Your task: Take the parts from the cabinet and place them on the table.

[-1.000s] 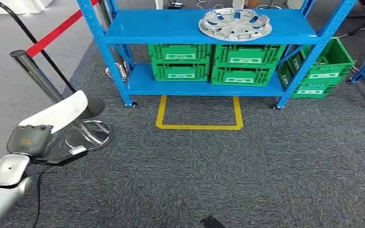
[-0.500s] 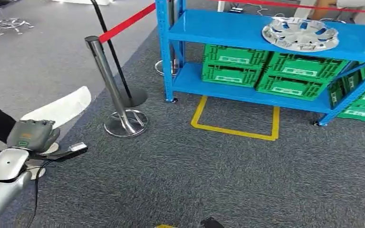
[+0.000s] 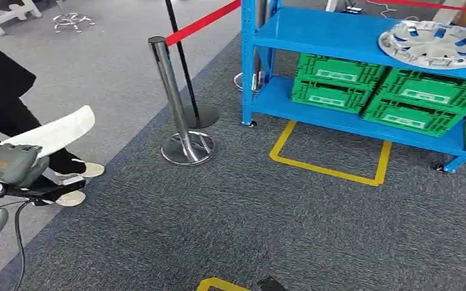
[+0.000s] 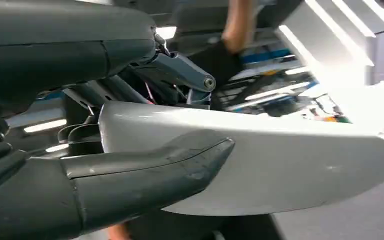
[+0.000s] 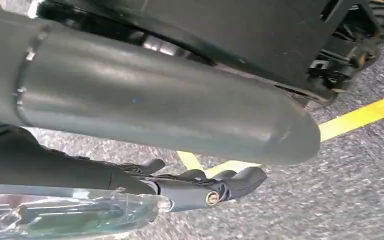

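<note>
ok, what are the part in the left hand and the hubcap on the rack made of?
Part: likely painted or moulded plastic, smooth white glossy shell, held by left robot hand. Hubcap: silver, spoked, bright sheen; metal or silver-coated plastic, can't tell.

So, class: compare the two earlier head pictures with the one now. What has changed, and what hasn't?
The whole view has swung left: the camera turned, so the blue rack only appears shifted right. A person's legs have come into sight. The left hand still holds the white part; the hubcap stays shelved.
</note>
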Controlling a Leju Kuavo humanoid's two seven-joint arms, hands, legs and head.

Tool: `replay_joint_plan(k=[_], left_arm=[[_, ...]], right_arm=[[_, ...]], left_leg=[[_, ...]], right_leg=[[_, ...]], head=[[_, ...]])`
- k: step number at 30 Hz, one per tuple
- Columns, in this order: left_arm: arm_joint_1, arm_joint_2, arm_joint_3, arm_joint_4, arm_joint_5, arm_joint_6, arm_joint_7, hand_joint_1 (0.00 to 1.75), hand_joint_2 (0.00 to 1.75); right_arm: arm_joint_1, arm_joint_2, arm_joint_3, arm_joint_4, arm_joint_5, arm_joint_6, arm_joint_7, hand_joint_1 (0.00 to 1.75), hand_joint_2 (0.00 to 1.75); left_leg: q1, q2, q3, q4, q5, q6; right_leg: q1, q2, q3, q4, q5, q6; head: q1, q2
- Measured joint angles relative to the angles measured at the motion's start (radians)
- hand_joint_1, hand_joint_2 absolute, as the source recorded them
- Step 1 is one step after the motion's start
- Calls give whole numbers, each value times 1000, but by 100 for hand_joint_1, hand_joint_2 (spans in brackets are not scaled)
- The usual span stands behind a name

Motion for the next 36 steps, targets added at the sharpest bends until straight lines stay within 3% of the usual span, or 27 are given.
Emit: replay_joint_plan(k=[1, 2, 5, 6, 7, 8, 10, 11, 12, 14, 15, 16, 17, 18, 20, 21, 23, 24, 26, 27, 28, 30, 31, 32, 33, 34, 36], left_arm=[[-1, 2, 6, -9, 0, 0, 0, 175, 175], [-3, 3, 8, -15, 0, -2, -2, 175, 175], [10, 16, 19, -24, 0, -2, -9, 175, 175], [14, 21, 24, -27, 0, -2, -10, 175, 175], [13, 21, 27, -32, 0, -2, -10, 175, 175], [12, 21, 28, -33, 0, -1, -10, 175, 175], [17, 18, 28, -34, 0, 1, -10, 175, 175], [24, 18, 29, -34, 0, 2, -12, 175, 175], [30, 18, 29, -34, 0, 2, -13, 175, 175], [39, 18, 29, -34, 0, 4, -15, 175, 175], [42, 20, 31, -34, 0, 5, -15, 175, 175], [43, 22, 36, -34, 0, 7, -15, 175, 175], [43, 25, 39, -34, 1, 9, -15, 175, 175], [44, 31, 43, -34, 1, 11, -16, 175, 175], [53, 41, 50, -34, 2, 16, -20, 175, 175], [61, 52, 52, -34, 2, 19, -22, 175, 175], [65, 60, 55, -34, 2, 21, -24, 175, 175], [64, 60, 55, -34, 2, 23, -24, 175, 175], [71, 58, 55, -34, 2, 24, -26, 175, 175], [77, 58, 55, -34, 2, 24, -26, 175, 175], [80, 59, 55, -34, 2, 24, -26, 175, 175], [80, 61, 55, -34, 2, 24, -27, 175, 175], [79, 62, 56, -34, 2, 25, -27, 175, 175], [77, 63, 57, -34, 3, 26, -27, 175, 175], [79, 62, 59, -36, 5, 27, -27, 175, 175], [92, 77, 66, -45, 8, 33, -27, 175, 175], [130, 130, 91, -64, 18, 51, -35, 175, 175]], right_arm=[[-1, 0, 0, 0, -2, -2, 0, 0, 0], [-2, 0, 0, 0, -3, -5, -1, 0, 0], [-4, 1, -1, 0, -6, -6, 0, 0, 0], [-7, 1, -1, 0, -7, -7, 0, 0, 0], [-9, 1, -1, 0, -8, -9, 0, 0, 0], [-9, 1, -1, 0, -9, -9, 0, 0, 0], [-4, 1, -1, 0, -11, -10, 2, 0, 0], [-1, 1, -1, 0, -12, -10, 2, 0, 0], [0, 1, -1, 0, -12, -11, 2, 0, 0], [-2, 1, -1, 0, -11, -11, 2, 0, 0], [-4, 1, -1, 0, -9, -11, 2, 0, 0], [-6, 1, -1, 0, -7, -11, 2, 0, 0], [-6, 1, -1, 0, -6, -11, 3, 0, 0], [-7, 2, -1, 0, -4, -11, 3, 0, 0], [-7, 2, -1, 0, -3, -11, 5, 0, 0], [-9, 6, -1, 0, -2, -11, 5, 0, 0], [-11, 7, -1, 0, -2, -15, 5, 0, 0], [-8, 8, -1, 0, -2, -15, 5, 0, 0], [-7, 8, -1, 0, -2, -18, 5, 0, 0], [-7, 8, -1, 0, -2, -18, 5, 0, 0], [-7, 8, -1, 0, -2, -18, 5, 0, 0], [-8, 8, -1, 0, -2, -18, 5, 0, 0], [-9, 8, -1, 0, -1, -18, 5, 0, 0], [-9, 8, -1, 0, 1, -18, 5, 0, 0], [-9, 8, 0, 0, 16, -10, 7, 0, 0], [-11, 8, 11, 0, 72, 16, 13, 0, 0], [-13, 8, 57, 0, 164, 50, 14, 0, 0]], left_leg=[[-7, 60, 40, -66, 5, 3], [-15, 55, 45, -85, -4, 9], [-19, 12, 39, -85, -5, 24], [-9, 1, 45, -92, 0, 32], [-7, -9, 46, -92, -1, 36], [-7, -20, 46, -91, 0, 43], [-8, -45, 46, -91, -2, 50], [-8, -61, 47, -91, -2, 50], [-8, -78, 48, -91, -2, 50], [-8, -108, 48, -90, -1, 49], [-7, -122, 48, -89, 0, 46], [-5, -135, 47, -88, 1, 42], [-10, -143, 41, -82, -1, 35], [-7, -153, 36, -82, 3, 30], [-2, -173, 32, -87, 10, 19], [-2, -180, 27, -85, 9, 14], [-8, -79, -6, -14, -42, 7], [-7, -53, -46, 70, -85, 2], [-2, -38, -124, 228, -145, -5], [3, -36, -140, 253, -143, -8], [6, -35, -127, 226, -117, -10], [9, -14, -40, 64, -35, -13], [8, 28, 12, -21, -6, -15], [3, 84, 44, -72, -11, -19], [2, 60, 43, -76, -12, -5], [0, 47, 40, -76, -16, 1], [-2, 32, 44, -78, -18, 13]], right_leg=[[4, -9, 3, 0, -3, 5], [11, -20, 1, 5, -10, 13], [9, -58, 15, -8, -15, 25], [5, -44, 8, -4, -22, 35], [5, 14, -1, 24, -38, 39], [4, 52, -30, 86, -71, 39], [6, 78, -122, 268, -144, 39], [7, 80, -158, 326, -153, 38], [7, 80, -171, 331, -139, 36], [6, 85, -131, 213, -57, 29], [5, 105, -87, 112, -7, 26], [1, 153, -46, 25, 24, 24], [-4, 179, -34, 3, 14, 25], [-1, 159, -30, 5, 18, 25], [6, 141, -32, 8, 20, 18], [-1, 127, -30, 2, 26, 10], [0, 108, -29, -3, 28, 0], [1, 93, -28, -3, 28, -1], [1, 64, -29, -3, 23, -5], [1, 48, -29, -3, 22, -5], [1, 36, -27, -3, 20, -3], [-2, 10, -21, -3, 14, 4], [-2, 0, -16, -3, 10, 9], [10, -11, -12, 1, 3, 16], [10, -17, -9, 0, -2, 20], [10, -30, -4, -2, -4, 25], [7, -48, 4, -6, -10, 34]], head=[[0, 0], [-1, 0], [2, 0], [0, 0], [5, 0], [7, 0], [10, 0], [9, 0], [11, 0], [11, 0], [10, 0], [10, 0], [8, 0], [8, 0], [8, 0], [8, 0], [0, 0], [1, 0], [0, 0], [0, 0], [0, 0], [0, 0], [0, 0], [-2, 0], [4, 0], [16, 0], [16, 0]])
